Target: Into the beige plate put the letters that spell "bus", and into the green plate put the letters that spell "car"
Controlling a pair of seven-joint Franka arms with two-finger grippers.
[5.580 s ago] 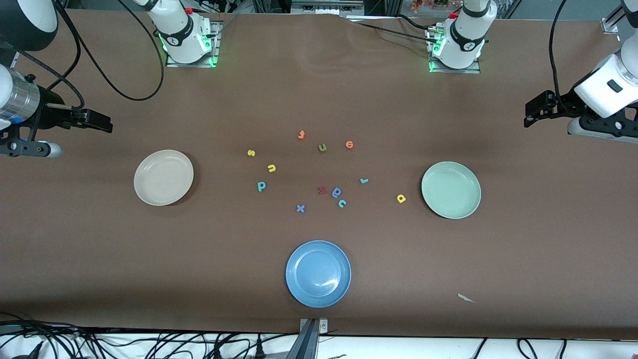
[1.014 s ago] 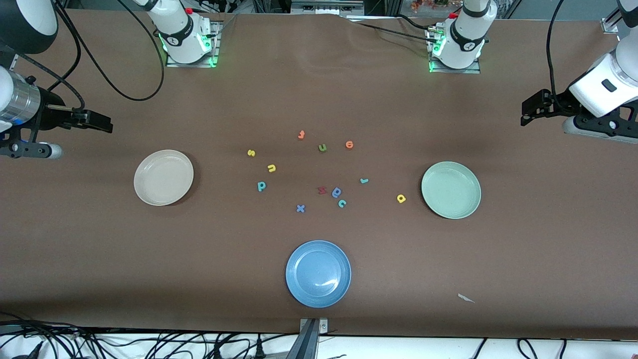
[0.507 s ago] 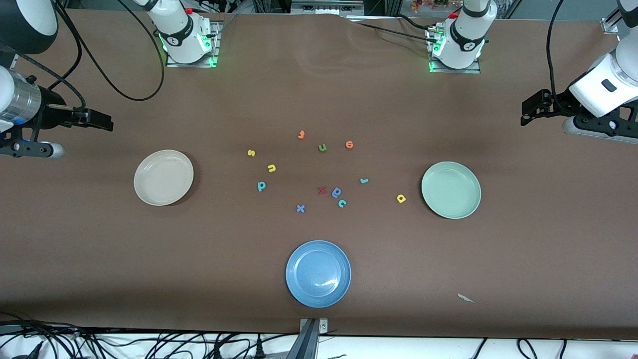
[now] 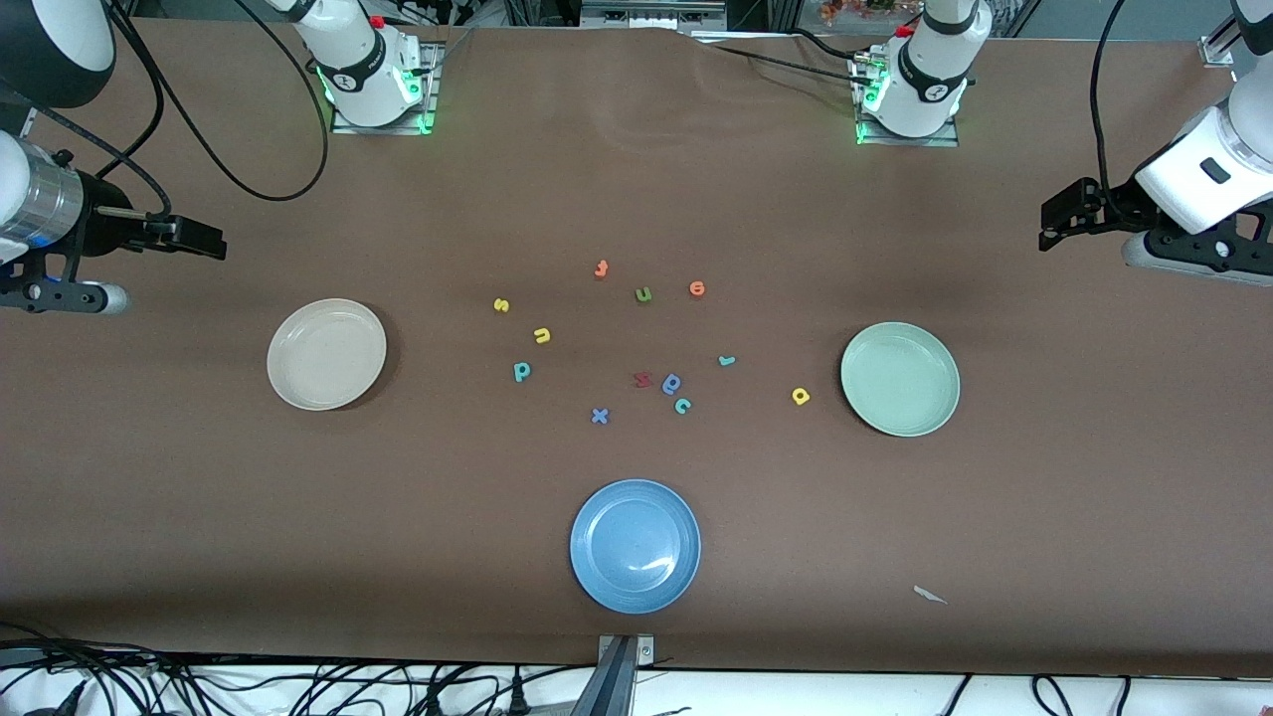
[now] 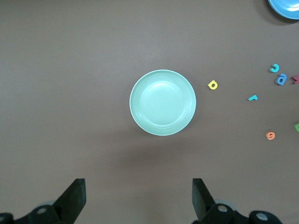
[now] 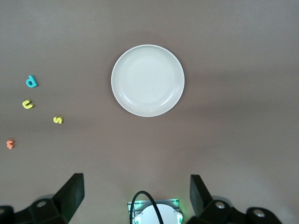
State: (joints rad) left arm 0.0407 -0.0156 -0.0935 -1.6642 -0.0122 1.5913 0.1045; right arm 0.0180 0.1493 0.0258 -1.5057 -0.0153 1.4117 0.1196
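Brown matting covers the table [image 4: 199, 517] edge to edge. The beige plate [image 4: 326, 354] lies toward the right arm's end, the green plate [image 4: 900, 378] toward the left arm's end, and a blue plate [image 4: 635, 546] sits nearest the front camera. All three plates hold nothing.

Between the beige and green plates, the foam letters lie loose and mostly well apart:
- yellow s [image 4: 501, 305], yellow-orange u [image 4: 542, 335] and teal b [image 4: 521, 372] on the beige plate's side;
- teal c [image 4: 682, 406], teal r [image 4: 726, 361] and yellow a [image 4: 801, 396] on the green plate's side, the yellow a just beside the green plate's rim;
- the teal c almost touches a blue letter [image 4: 672, 384], with a red letter [image 4: 642, 379] close by.

Wide bare matting surrounds each plate. A white scrap [image 4: 929, 595] lies near the table's front edge.

The right gripper [image 6: 135, 196] hangs high over the right arm's end of the table, jaws apart and holding nothing. The left gripper [image 5: 138, 198] hangs high over the left arm's end, jaws likewise apart and holding nothing.

No brand or label is legible.
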